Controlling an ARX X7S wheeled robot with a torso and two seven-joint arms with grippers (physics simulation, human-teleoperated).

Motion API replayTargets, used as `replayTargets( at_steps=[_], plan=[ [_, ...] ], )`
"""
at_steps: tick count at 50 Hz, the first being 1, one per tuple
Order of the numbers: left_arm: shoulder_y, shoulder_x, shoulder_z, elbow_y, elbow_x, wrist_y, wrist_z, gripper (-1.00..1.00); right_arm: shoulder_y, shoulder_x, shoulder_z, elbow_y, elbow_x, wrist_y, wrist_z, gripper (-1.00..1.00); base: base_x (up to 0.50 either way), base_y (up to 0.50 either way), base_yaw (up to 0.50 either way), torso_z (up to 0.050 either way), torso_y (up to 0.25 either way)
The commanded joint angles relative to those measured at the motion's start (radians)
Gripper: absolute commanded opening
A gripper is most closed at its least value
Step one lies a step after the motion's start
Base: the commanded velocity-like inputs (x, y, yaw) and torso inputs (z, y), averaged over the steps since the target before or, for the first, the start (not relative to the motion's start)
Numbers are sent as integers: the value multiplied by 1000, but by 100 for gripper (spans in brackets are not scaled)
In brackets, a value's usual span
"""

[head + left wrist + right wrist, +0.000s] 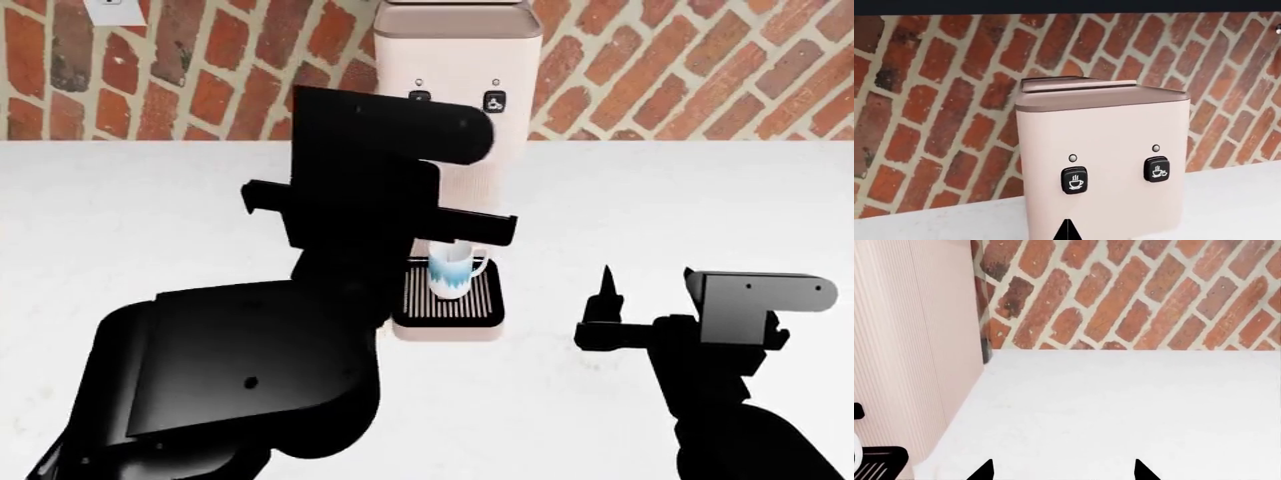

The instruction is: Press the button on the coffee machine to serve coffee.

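Observation:
The coffee machine [454,60] is a tall pale pink box against the brick wall. Its front carries two black cup-icon buttons: one [1075,180] on the left, the other [1157,170] on the right. My left gripper [1067,231] is shut with nothing in it. Its tips form one point just below the left button, close to the machine's front. In the head view my left arm hides that gripper and most of the machine's column. My right gripper [1062,471] is open and empty over the counter, to the right of the machine's ribbed side [907,350].
A white-and-blue mug [454,272] stands on the black slatted drip tray [481,298] under the machine. The white counter [694,200] runs back to a red brick wall [641,60]. A wall outlet [114,10] sits at the far left.

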Motion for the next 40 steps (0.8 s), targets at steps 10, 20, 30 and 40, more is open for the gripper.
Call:
replayTargets(
  at_steps=[10, 20, 30, 40],
  plan=[
    [91, -99, -31, 73, -14, 38, 23, 100, -14, 4, 9, -23, 12, 6, 13, 100, 0, 0, 0, 0, 0],
    [132, -167, -54, 122, -20, 47, 22, 100, -19, 6, 14, -31, 17, 5, 18, 100, 0, 0, 0, 0, 0],
    [258, -283, -47, 65, 170, 215, 268, 100, -27, 4, 11, -30, 20, 0, 20, 100, 0, 0, 0, 0, 0],
    [378, -340, -21, -128, 344, 401, 460, 100, -44, -1, 17, -22, 26, -22, 15, 100, 0, 0, 0, 0, 0]
  ],
)
